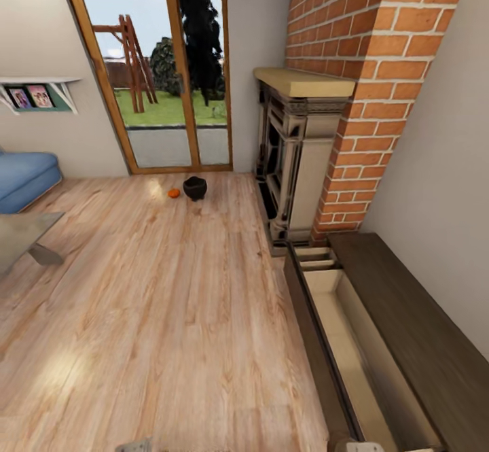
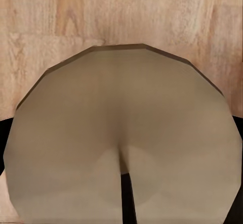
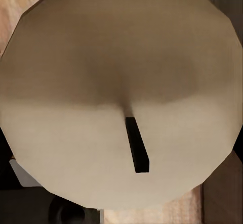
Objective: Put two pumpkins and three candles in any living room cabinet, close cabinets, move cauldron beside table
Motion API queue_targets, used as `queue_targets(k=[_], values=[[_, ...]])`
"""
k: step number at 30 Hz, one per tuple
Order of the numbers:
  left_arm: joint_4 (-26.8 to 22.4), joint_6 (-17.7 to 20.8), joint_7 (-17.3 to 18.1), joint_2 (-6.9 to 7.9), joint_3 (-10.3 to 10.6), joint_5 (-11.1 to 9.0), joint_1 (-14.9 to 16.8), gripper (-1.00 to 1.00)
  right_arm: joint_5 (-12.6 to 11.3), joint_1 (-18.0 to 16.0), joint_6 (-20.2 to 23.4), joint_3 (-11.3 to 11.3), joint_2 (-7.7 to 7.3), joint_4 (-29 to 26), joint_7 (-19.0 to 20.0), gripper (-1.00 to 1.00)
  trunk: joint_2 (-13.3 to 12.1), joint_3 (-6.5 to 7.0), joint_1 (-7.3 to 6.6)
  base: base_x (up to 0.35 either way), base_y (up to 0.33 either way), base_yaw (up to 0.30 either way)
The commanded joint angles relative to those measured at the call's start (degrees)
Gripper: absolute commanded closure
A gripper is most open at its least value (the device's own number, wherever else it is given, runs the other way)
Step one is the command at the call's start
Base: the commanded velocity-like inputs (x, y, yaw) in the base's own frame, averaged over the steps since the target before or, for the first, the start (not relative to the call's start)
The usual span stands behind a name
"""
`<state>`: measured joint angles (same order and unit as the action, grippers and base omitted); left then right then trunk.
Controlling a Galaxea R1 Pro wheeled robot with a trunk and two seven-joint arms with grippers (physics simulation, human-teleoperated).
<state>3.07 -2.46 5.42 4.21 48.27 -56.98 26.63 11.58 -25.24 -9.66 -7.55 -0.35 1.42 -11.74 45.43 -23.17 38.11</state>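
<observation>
**Candle at each wrist; cabinet drawer open**

Nearest: a beige candle (image 2: 121, 133) crowds the left wrist camera, dark wick up, wood floor (image 2: 121, 11) behind. A second candle (image 3: 119, 90) crowds the right wrist camera likewise. Jaw state cannot be told on either side; fingers are hidden. In the head view, the cabinet (image 1: 414, 329) along the right wall has a drawer pulled out, pale inside. Far off by the glass door, the cauldron (image 1: 195, 187) stands just beside a pumpkin (image 1: 174, 193). The table (image 1: 24, 234) shows at left.
</observation>
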Motion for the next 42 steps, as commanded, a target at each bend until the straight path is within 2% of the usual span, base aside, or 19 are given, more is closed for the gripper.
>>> queue_targets(k=[1,16,24,42], values=[[0.0,0.0,-0.1,0.01,0.0,0.0,0.0,1.0,0.0,0.0,0.0,0.0,0.0,0.0,0.0,1.0,0.0,-0.02,0.0,0.0,0.0,0.289],[0.0,0.0,0.0,0.03,0.0,0.0,0.0,1.0,0.0,0.0,0.0,0.0,0.0,0.0,0.0,1.0,0.0,-0.33,0.0,0.023,0.0,0.28],[0.0,0.0,0.3,0.35,0.0,0.0,0.0,1.0,-0.1,0.0,0.0,0.0,-0.04,0.0,0.0,1.0,0.0,-0.35,0.0,0.312,0.0,0.062],[0.0,0.0,0.3,0.36,0.0,0.0,0.0,1.0,0.0,0.0,0.0,0.1,0.03,0.0,0.0,1.0,0.0,-0.35,0.0,0.336,0.0,0.279]])
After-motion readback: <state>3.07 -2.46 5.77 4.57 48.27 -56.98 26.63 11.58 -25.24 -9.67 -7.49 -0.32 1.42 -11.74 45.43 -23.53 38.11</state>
